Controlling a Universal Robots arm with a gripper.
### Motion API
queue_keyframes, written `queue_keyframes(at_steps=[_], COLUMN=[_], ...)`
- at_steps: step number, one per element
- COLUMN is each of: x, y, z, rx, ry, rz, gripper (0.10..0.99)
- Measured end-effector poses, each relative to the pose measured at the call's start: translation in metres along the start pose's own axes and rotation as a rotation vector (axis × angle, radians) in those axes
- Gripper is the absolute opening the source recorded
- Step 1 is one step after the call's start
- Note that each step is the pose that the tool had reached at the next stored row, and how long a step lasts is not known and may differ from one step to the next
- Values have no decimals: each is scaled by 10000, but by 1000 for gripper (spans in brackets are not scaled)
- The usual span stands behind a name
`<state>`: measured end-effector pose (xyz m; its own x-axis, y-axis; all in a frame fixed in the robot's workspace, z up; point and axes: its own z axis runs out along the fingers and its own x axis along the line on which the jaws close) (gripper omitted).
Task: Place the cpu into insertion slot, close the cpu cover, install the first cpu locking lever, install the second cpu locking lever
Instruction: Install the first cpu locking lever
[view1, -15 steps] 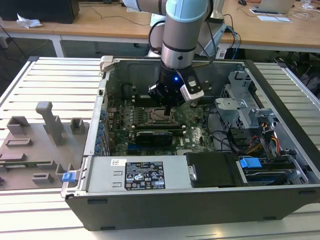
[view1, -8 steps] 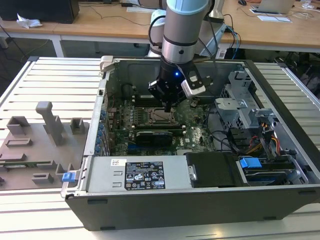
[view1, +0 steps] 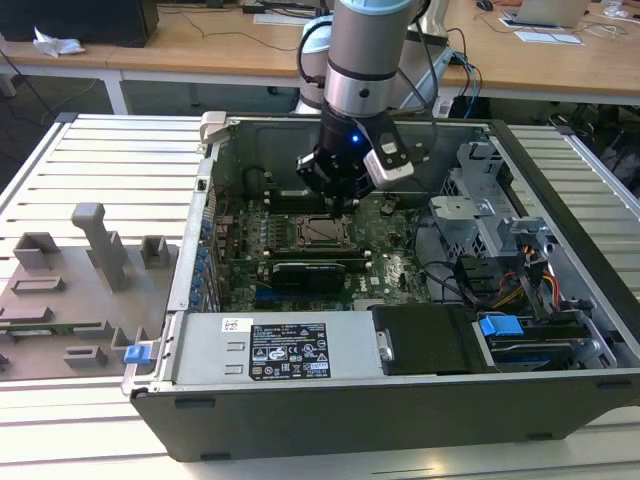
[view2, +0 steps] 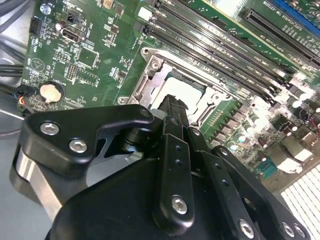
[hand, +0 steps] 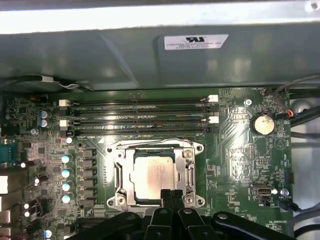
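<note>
Step in hand: the cpu (hand: 154, 175) already lies in the insertion slot (hand: 119, 176), centre of the first wrist view, so the placing looks done; I judge the cover and lever steps to be under way.
Cover: the cpu cover (hand: 189, 172) appears to lie down around the chip as a steel frame, though I cannot tell whether it is fully seated.
Levers: a thin wire bar runs along the upper edge of the socket; whether either lever is hooked I cannot tell.
Gripper: the gripper (hand: 171, 194) hangs just over the lower edge of the socket, its fingers (view2: 172, 107) pressed together and holding nothing.
Next move calls for: a small, exact push at the frame's edge, pressing on steel and not on the chip.
Edges: memory slots (hand: 140, 115) lie near the socket's upper side, capacitors to its left.
Open room: in the exterior view, the case walls (view1: 205, 250) stand well apart from the arm; straight up is free.
</note>
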<state>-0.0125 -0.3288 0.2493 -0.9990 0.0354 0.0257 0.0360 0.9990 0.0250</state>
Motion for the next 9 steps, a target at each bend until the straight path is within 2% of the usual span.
queue_keyframes(at_steps=[9], x=[4], y=[4], z=[-172], rx=[0], ry=[0], rz=[0], gripper=[106])
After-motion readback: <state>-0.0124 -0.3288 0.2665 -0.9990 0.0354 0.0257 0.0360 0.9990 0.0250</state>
